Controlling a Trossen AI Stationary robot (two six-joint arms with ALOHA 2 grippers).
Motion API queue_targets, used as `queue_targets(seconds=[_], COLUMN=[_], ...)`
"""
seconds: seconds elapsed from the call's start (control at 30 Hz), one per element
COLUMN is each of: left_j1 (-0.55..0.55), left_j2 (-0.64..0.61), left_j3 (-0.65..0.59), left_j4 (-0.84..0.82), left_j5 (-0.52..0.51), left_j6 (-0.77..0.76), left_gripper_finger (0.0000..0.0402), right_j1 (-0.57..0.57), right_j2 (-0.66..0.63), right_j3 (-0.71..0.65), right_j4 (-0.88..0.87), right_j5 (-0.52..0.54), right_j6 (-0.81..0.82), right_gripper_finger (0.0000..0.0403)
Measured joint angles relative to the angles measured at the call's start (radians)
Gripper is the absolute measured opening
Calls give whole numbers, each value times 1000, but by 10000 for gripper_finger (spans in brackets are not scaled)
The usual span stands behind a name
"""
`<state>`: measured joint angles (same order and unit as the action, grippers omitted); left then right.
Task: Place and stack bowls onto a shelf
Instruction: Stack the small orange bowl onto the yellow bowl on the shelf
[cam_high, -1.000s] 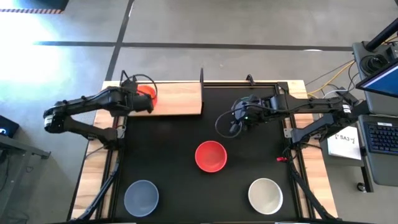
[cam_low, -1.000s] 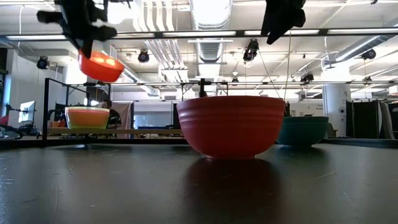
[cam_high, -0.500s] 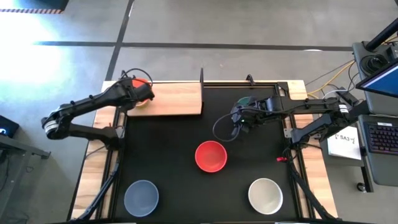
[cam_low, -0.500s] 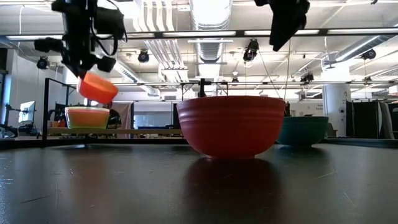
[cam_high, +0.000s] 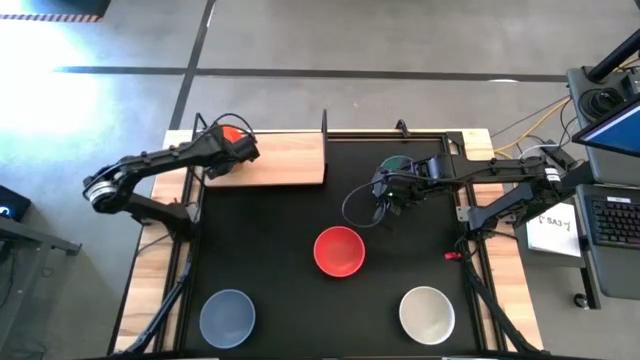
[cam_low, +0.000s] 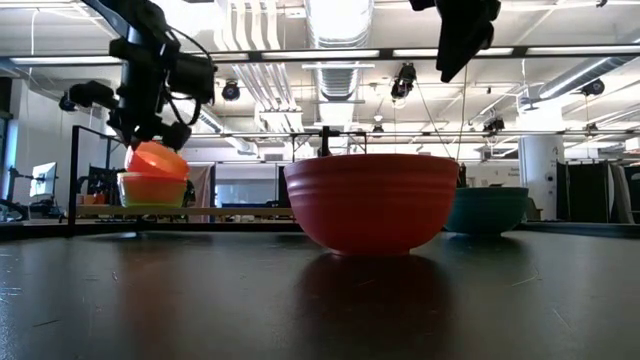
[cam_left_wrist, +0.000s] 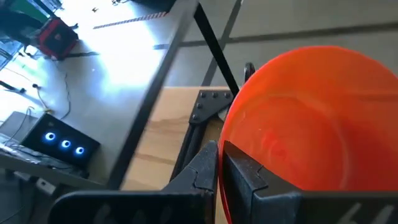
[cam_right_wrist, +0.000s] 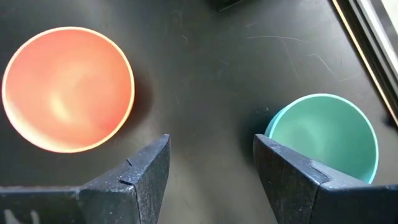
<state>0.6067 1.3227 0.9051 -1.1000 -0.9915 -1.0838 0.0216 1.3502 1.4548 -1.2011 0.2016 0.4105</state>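
A table (cam_high: 500, 300) covered by a black mat carries a pale wooden shelf (cam_high: 290, 160) at its far left corner. The left gripper (cam_high: 238, 150) is over the shelf's left end, its fingers clamped on the rim of a small orange-red bowl (cam_low: 155, 160), which now sits tilted in a stack of bowls (cam_low: 152, 192) on the shelf. The right gripper (cam_high: 388, 192) hovers with fingers spread wide above the mat, just beside a teal bowl (cam_high: 398, 161). On the mat lie a red bowl (cam_high: 339, 251) at the centre, a grey-blue bowl (cam_high: 227, 316) near left and a white bowl (cam_high: 427, 313) near right.

The bowls look light, stiff and smooth, likely slippery plastic; a pinch across the thin rim seems the sound hold, as the left gripper shows.

A second ago the orange-red bowl hung high above the shelf; it has since come down onto the stack. The right gripper has barely shifted.
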Motion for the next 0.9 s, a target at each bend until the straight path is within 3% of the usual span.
queue_targets(seconds=[0.33,0.9], left_j1=[-1,-1], left_j2=[52,-120], left_j3=[0,0], left_j4=[2,22], left_j5=[31,49], left_j6=[9,8], left_gripper_finger=[0,0], right_j1=[-1,-1], right_j2=[0,0], right_j3=[0,0], right_j4=[-1,0], right_j5=[0,0], right_j6=[-25,-29], right_gripper_finger=[219,219])
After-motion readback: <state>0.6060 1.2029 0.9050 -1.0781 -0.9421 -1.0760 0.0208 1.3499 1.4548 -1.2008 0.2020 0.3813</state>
